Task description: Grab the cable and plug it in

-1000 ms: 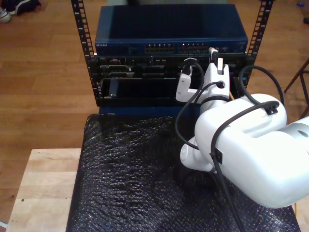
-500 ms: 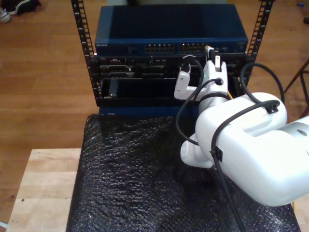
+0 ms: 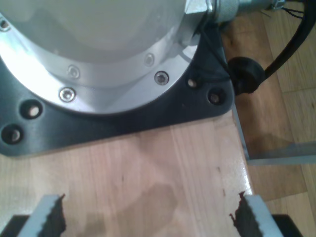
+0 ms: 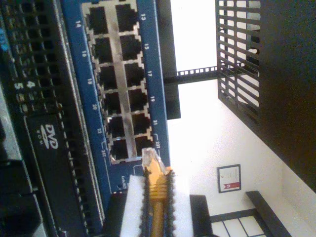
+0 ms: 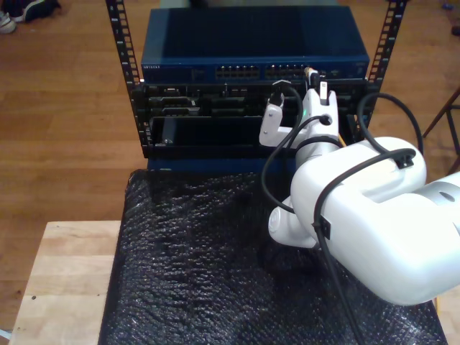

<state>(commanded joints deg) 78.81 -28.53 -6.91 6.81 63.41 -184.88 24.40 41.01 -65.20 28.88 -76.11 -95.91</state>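
Wooden flooring surrounds a rack [image 5: 122,65] holding a blue network switch [image 5: 255,43]. At its port row [image 4: 116,84], my second gripper [image 4: 157,197] is clamped on the cable [image 4: 157,197], whose clear plug [image 4: 151,159] sits just beside the end ports, apparently not inserted. My first gripper [image 3: 148,219] hangs spread wide and empty over a pale wooden tabletop [image 3: 148,168].

Your white second arm [image 5: 359,215] reaches away from the camera in the exterior view, on that view's right, wrist raised and stretched forward. My second gripper [image 4: 157,197] has its white, black-ridged fingers [image 4: 132,207] clamped close together. My first gripper [image 3: 148,217] points downward, its grey toothed fingertips [image 3: 47,215] spread wide apart.
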